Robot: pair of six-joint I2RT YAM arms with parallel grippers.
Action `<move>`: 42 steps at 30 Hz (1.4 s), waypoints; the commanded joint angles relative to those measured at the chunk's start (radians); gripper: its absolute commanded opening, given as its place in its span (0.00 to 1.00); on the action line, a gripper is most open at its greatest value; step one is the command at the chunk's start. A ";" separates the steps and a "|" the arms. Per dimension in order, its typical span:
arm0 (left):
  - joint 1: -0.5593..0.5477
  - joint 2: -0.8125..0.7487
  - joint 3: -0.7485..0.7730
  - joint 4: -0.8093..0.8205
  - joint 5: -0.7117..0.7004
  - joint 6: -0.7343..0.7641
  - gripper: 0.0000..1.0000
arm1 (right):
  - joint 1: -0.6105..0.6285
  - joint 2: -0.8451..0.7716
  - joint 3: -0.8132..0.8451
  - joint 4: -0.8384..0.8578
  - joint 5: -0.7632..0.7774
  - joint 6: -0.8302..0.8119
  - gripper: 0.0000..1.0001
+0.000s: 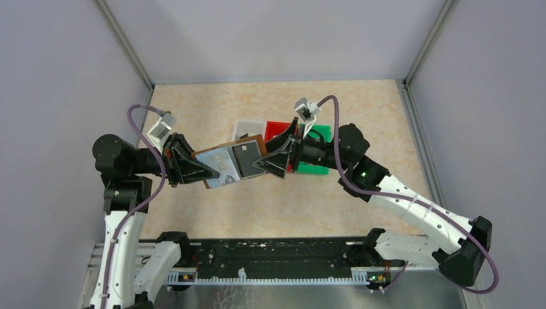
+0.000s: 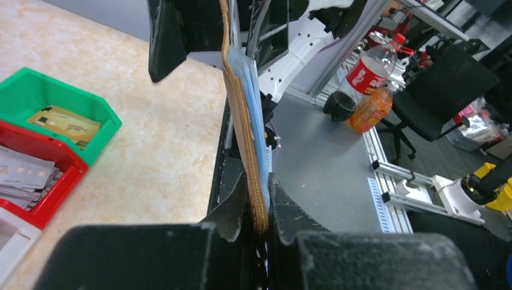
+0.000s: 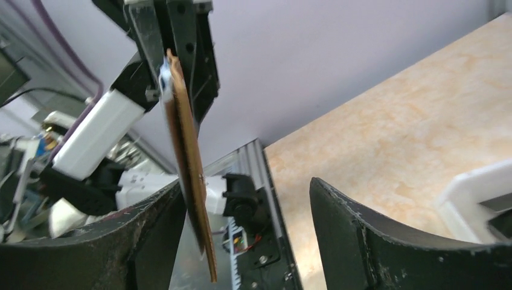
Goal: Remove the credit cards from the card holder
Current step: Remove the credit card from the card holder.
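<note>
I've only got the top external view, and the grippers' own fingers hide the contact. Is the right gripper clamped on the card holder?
Observer: No. The right wrist view shows the right gripper open, with the card holder edge-on beside one finger and a clear gap to the other.
Operator: And the left one?
Observer: The left wrist view shows the left gripper shut on the holder's brown edge.
Operator: Anything in the green bin? The arm covers it here.
Observer: A gold card lies in the green bin, seen from the left wrist.
</note>
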 commanded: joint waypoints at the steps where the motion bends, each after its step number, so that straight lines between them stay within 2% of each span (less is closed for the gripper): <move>1: 0.002 0.007 0.054 -0.267 -0.114 0.251 0.00 | -0.023 -0.085 0.153 -0.093 0.163 -0.091 0.72; 6: 0.002 0.050 0.080 -0.449 -0.258 0.412 0.00 | -0.023 -0.118 0.194 -0.111 0.276 -0.075 0.58; 13: 0.001 0.062 0.073 -0.487 -0.287 0.445 0.00 | -0.022 0.018 0.176 0.069 -0.055 0.091 0.65; 18: 0.002 0.060 0.076 -0.491 -0.251 0.445 0.00 | -0.022 0.100 0.161 0.092 -0.122 0.116 0.67; 23: 0.002 0.043 0.056 -0.399 -0.107 0.354 0.00 | -0.022 0.155 0.156 0.100 -0.164 0.129 0.58; 28: 0.002 0.010 0.004 -0.226 -0.050 0.218 0.00 | -0.021 0.163 0.126 0.161 -0.199 0.178 0.54; 42: 0.001 0.017 0.011 -0.238 -0.082 0.221 0.00 | 0.023 0.217 0.067 0.319 -0.193 0.258 0.42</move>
